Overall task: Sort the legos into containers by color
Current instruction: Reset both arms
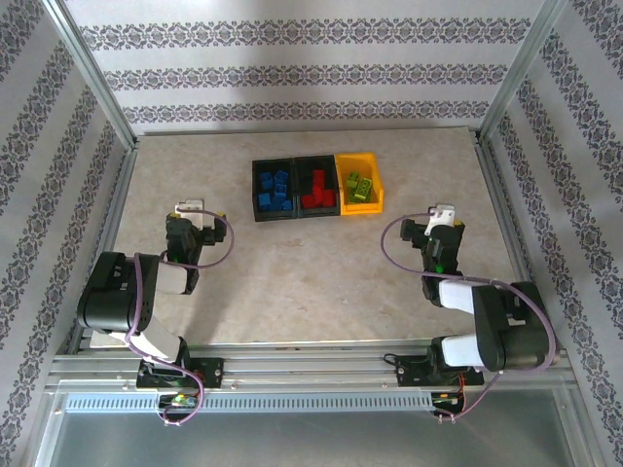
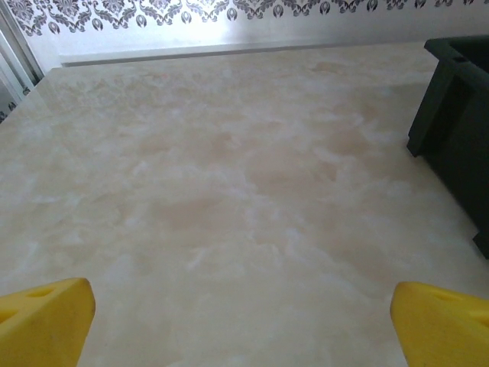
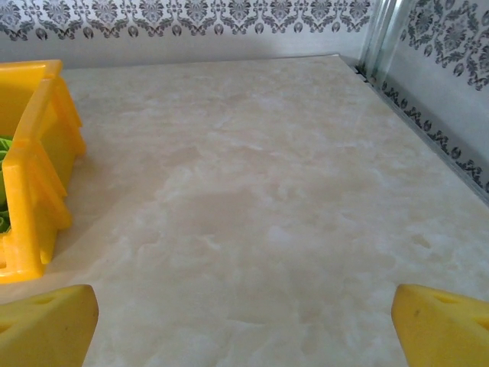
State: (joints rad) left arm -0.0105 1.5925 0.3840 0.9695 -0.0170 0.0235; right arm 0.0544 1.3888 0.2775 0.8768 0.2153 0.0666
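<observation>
Top external view: sorting looks done. Blue legos (image 1: 274, 190) sit in the left black bin (image 1: 256, 199), red legos (image 1: 316, 191) in the middle black bin (image 1: 300, 185), green legos (image 1: 358, 185) in the yellow bin (image 1: 378, 195). No loose brick seen on the surface (image 1: 311, 282). Left tool (image 1: 198, 212) and right tool (image 1: 444, 216) are both released, jaws wide, nothing between them, folded back and well apart from the containers (image 1: 295, 209). Wrist views agree: yellow fingertips (image 2: 46, 321) spread over bare surface, same on the right (image 3: 46, 325).

Judgement: final step. Next move is likely none, or a quick check for a brick hidden behind a bin wall.

Room: near half of the surface is open. Bins are joined in a row at back centre. Frame rails (image 1: 97, 185) bound both sides.
</observation>
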